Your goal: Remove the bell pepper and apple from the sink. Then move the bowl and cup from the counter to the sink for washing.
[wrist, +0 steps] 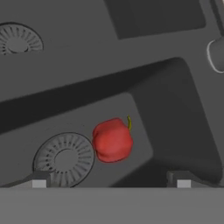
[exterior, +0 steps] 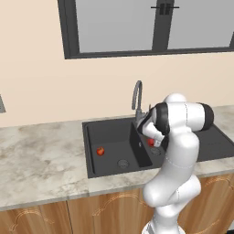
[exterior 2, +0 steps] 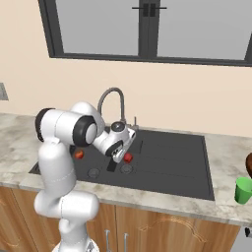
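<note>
The deep-red bell pepper [wrist: 112,140] with a short stem lies in the smaller basin of the dark sink [exterior: 91,160], beside a round drain [wrist: 65,158]. My gripper [wrist: 111,181] hangs open just above it, fingertips [wrist: 39,180] spread wide on either side and touching nothing. From the base, the gripper [exterior 2: 116,156] sits over the basin next to the pepper [exterior 2: 128,157]. The orange-red apple [exterior: 100,151] rests in the large basin. On the counter [exterior 2: 226,206] at far right stand the green cup [exterior 2: 242,190] and an edge of the brown bowl [exterior 2: 249,165].
A curved grey faucet [exterior: 137,97] rises behind the sink, close to my arm's wrist. A divider wall [exterior: 139,146] separates the two basins. The beige counter [exterior: 41,160] stretches left of the sink. A window runs along the wall above.
</note>
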Robot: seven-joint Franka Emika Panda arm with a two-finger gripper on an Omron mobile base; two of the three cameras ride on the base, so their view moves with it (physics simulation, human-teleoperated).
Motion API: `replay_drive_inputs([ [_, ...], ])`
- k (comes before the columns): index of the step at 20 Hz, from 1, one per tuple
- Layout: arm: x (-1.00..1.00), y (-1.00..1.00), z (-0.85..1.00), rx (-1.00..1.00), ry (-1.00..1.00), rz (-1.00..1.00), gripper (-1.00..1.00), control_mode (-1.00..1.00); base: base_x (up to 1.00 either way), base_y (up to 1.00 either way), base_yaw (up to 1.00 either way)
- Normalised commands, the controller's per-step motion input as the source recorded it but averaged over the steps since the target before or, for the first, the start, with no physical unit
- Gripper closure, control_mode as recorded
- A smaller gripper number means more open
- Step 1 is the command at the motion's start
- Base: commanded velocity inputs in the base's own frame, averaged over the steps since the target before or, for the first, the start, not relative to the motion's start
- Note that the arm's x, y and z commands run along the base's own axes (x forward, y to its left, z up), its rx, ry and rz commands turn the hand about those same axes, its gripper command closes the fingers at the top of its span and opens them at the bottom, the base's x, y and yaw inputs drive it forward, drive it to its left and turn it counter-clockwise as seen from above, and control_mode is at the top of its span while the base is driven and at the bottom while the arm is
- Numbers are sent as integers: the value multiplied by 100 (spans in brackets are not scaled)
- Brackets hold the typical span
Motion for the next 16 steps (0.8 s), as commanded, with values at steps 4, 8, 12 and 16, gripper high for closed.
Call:
replay_drive_inputs([
  [4, 13, 0, -14, 0, 0, 0, -100, -100, 0, 0, 0],
  [8, 14, 0, -15, 0, 0, 0, -100, -100, 0, 0, 0],
  [12, 14, 0, -15, 0, 0, 0, -100, -100, 0, 0, 0],
  [16, 12, 0, -17, 0, 0, 0, -100, -100, 0, 0, 0],
])
